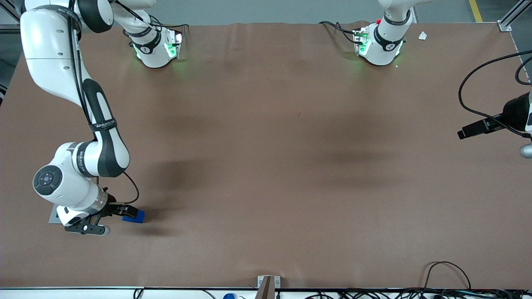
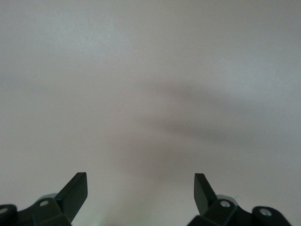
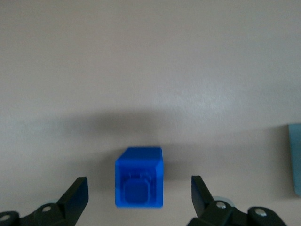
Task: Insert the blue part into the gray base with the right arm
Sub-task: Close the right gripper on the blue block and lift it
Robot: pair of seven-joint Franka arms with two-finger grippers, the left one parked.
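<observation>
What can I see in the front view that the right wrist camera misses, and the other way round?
Only the front view shows the whole right arm and the brown table, with the gray base mostly hidden under the arm. Only the right wrist view shows the recess in the blue part's face and the open gripper with a finger on each side of it, not touching. Both show the blue part and gripper at the working arm's end.

Brown table cover (image 1: 266,145) under the gripper (image 1: 129,212), down at the working arm's end. Nearer the front camera than it, metal bracket (image 1: 268,282) and tangled cables (image 1: 415,294); well off toward the parked arm's end, black cabled device (image 1: 482,126).
</observation>
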